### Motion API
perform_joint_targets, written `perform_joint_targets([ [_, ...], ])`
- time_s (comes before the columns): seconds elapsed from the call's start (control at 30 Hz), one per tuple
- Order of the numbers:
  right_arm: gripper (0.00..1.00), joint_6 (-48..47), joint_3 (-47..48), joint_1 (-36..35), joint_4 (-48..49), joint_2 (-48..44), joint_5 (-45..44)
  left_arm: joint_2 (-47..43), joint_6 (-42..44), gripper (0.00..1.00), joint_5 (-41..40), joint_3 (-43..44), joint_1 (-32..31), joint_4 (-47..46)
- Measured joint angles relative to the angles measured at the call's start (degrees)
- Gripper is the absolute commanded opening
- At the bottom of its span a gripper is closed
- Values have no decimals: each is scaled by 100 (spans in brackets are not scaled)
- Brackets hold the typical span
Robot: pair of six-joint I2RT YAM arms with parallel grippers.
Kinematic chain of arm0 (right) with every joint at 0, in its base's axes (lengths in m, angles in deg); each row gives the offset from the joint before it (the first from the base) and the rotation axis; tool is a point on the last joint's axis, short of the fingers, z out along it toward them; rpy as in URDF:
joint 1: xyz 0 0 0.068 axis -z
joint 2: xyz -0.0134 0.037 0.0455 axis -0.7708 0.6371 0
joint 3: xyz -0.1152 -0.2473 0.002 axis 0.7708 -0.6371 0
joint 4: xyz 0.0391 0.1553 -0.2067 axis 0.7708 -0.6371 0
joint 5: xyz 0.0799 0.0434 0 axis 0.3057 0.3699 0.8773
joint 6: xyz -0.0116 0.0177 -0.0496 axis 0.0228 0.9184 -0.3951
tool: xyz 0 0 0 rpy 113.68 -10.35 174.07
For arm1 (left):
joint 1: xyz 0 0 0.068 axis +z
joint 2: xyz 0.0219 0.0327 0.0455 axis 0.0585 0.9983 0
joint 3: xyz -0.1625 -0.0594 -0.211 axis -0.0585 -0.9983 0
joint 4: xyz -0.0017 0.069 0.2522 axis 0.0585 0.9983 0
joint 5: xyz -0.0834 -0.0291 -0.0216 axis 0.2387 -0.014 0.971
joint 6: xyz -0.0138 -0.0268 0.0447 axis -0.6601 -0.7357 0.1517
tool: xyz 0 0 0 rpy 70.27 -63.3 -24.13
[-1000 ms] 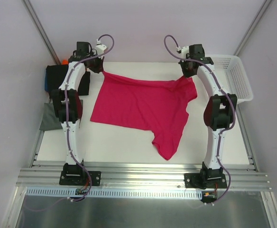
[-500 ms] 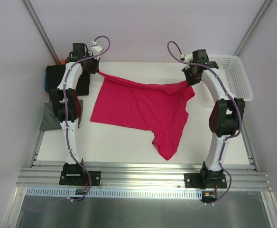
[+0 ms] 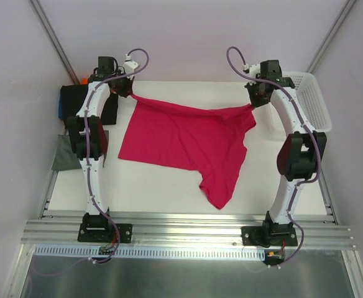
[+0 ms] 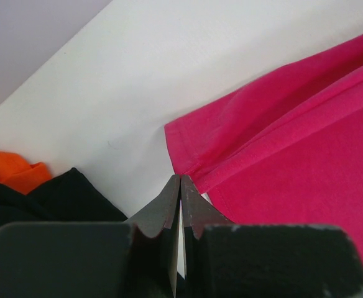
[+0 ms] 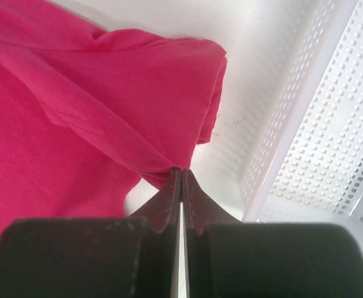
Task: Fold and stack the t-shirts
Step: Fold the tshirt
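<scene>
Crimson-pink t-shirt (image 3: 188, 133) lies spread on the counter (image 3: 163, 186), its far edge raised taut between both arms. Left gripper (image 4: 180, 181): fingers clamped on the far-left corner. Right gripper (image 5: 181, 172): fingers clamped on the far-right corner (white mesh basket (image 5: 330, 124) just beside). Folded black t-shirt (image 4: 63, 192) lies nearby.

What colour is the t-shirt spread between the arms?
Crimson-pink cloth t-shirt; clearest from the top view.

A crimson-pink t-shirt (image 3: 188, 136) is spread across the middle of the top view. Its upper edge is raised at both upper corners and drawn taut between them, and a crumpled portion hangs toward lower centre. At the left edge, a black t-shirt (image 3: 69, 99), a blue t-shirt (image 3: 61, 107) and an orange t-shirt (image 3: 83, 80) are piled together, partly hidden. A grey-green t-shirt (image 3: 62, 155) is laid just below them.
</scene>
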Motion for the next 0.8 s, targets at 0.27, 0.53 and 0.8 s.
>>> perform_joint_targets([
  [0.27, 1, 48, -422, 26, -55, -334, 48, -282, -120, 0, 140, -544, -28, 24],
  [0.53, 0, 238, -428, 48, -59, -529, 164, -492, -439, 0, 260, -879, -162, 39],
  [0.8, 0, 332, -916, 50, -76, -772, 319, -728, -538, 0, 260, -953, -341, 72],
])
